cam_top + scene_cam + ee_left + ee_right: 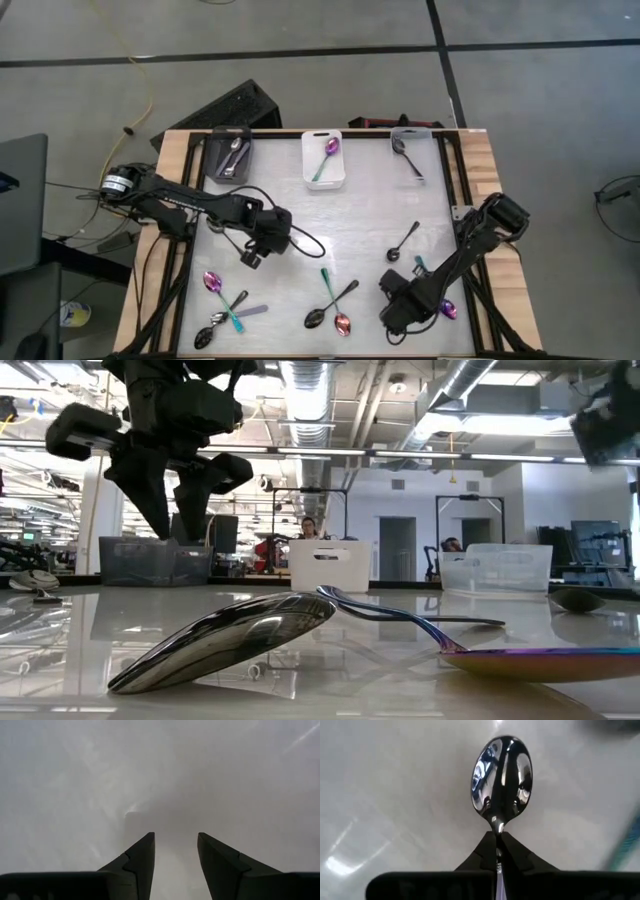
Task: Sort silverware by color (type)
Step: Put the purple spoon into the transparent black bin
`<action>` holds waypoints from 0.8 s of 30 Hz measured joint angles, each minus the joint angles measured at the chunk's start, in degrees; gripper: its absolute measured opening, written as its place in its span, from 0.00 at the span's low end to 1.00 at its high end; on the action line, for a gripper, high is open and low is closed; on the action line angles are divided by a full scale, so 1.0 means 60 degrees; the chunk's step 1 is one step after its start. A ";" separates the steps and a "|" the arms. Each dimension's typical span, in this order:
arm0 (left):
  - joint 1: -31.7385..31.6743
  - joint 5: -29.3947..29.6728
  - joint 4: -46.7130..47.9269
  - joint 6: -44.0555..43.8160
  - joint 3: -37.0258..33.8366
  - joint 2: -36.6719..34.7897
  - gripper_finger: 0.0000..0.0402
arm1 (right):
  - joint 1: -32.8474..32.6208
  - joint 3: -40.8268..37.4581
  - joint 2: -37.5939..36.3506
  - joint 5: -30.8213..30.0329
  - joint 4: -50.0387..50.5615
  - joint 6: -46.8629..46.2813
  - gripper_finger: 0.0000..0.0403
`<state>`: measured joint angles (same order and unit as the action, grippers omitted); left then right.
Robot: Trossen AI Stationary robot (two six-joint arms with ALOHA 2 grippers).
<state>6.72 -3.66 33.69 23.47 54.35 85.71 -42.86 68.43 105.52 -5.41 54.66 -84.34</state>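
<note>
Right gripper point(498, 840): I have jaws clamped on silver spoon point(501, 775), near-right bench point(330, 215) | Left gripper point(175, 855): jaws apart, empty, centre-left | Progress: far bins point(323, 178) hold few; most loose spoons point(225, 310) remain near.

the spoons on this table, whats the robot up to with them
It is sorting spoons by finish into three bins at the table's far edge; the dark bin, the white bin and the clear bin already hold spoons. The right pincer is shut on the neck of a shiny silver spoon near the front right. The left pincer hangs open over bare table. More spoons lie loose along the front.
</note>
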 joint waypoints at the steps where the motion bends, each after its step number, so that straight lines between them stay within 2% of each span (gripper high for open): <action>1: 0.0000 0.0188 0.0003 0.0042 0.0000 0.0000 0.33 | 0.0023 0.0103 -0.0155 -0.0103 0.0194 0.0024 0.06; 5: -0.0032 0.0484 0.0281 0.0526 0.0000 -0.0314 0.33 | 0.0145 0.0203 -0.0898 -0.0428 0.0605 0.0038 0.06; 7: -0.0176 0.0402 0.0427 0.0830 -0.0050 -0.0703 0.33 | 0.0236 0.0203 -0.1407 -0.0987 0.0713 0.0117 0.06; 9: -0.0492 0.0018 0.0242 0.0960 -0.0253 -0.1240 0.33 | 0.0308 0.0210 -0.1880 -0.1866 0.0688 0.0305 0.06; 12: -0.1236 -0.1323 -0.0756 0.0936 -0.0923 -0.2121 0.33 | 0.0457 0.0210 -0.2422 -0.3373 0.0631 0.0917 0.06; 14: -0.1684 -0.2099 -0.1693 0.0468 -0.1451 -0.2635 0.33 | 0.0631 0.0211 -0.2736 -0.4272 0.0507 0.1608 0.06; 16: -0.1944 -0.2308 -0.2670 -0.0281 -0.1924 -0.3016 0.33 | 0.0891 0.0214 -0.2965 -0.4851 0.0426 0.2404 0.06; 21: -0.2024 -0.2206 -0.5988 -0.2230 -0.2983 -0.3284 0.33 | 0.2038 0.0214 -0.3185 -0.5225 -0.0410 0.4817 0.06; 24: -0.1756 -0.2600 -0.9074 -0.2792 -0.3773 -0.2924 0.33 | 0.2901 0.0071 -0.3170 -0.5415 -0.1615 0.6441 0.07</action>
<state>-3.82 -19.26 -20.75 6.72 31.71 68.17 -25.46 68.86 86.50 -37.90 44.96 -45.69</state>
